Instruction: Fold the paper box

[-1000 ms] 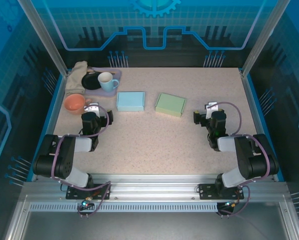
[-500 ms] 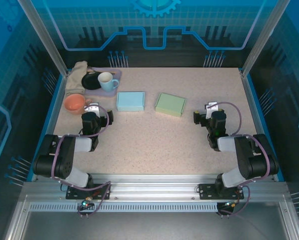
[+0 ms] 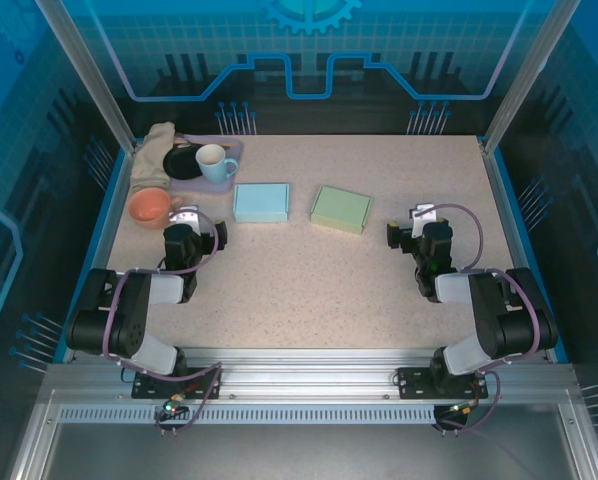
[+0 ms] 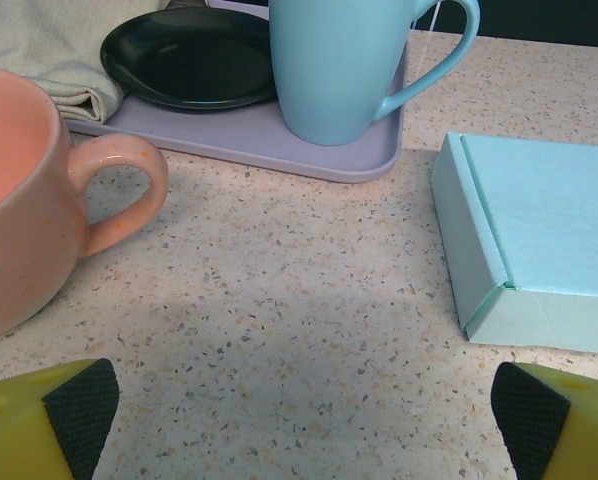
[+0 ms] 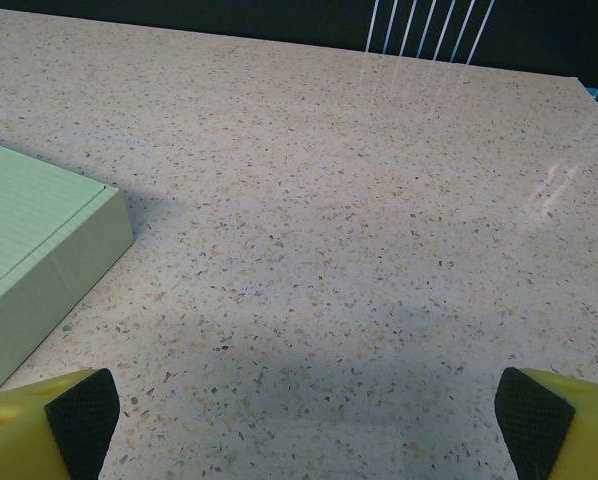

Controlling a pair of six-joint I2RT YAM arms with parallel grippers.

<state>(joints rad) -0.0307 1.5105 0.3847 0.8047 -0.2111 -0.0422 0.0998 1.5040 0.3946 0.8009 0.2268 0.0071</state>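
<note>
A speckled beige surface (image 3: 309, 290) with a blue rim sits inside a booth of blue panels (image 3: 399, 40). The panels are printed with a fine grid and bright line-work, with a gear motif at the top centre. Slanted aluminium posts (image 3: 87, 75) frame the far corners. A slotted aluminium rail (image 3: 309, 375) runs along the near edge, where both arms are bolted.

In the far left corner a folded beige cloth (image 3: 154, 150) lies partly on a lilac tray (image 3: 237, 149). The tray also carries a black saucer (image 3: 182, 165) and a light blue mug (image 3: 215, 162), standing upright. Just in front of the tray an orange cup (image 3: 149, 207) stands on the bare surface. The left fingers (image 4: 74, 415) sit low just beside it, spread wide and holding nothing. In the left wrist view the cup is at the left, with its handle turned toward the middle.

To their right the pale blue paper box (image 3: 261, 202) lies flat and closed, near the tray's near corner but apart from it. Across a gap, the green paper box (image 3: 341, 209) also lies flat and closed, turned slightly askew. Further right, the right fingers (image 5: 74, 420) are likewise wide apart and empty — low over the speckled top, with the green box's corner at the left of the right wrist view. White reflections streak the far right of the surface.
</note>
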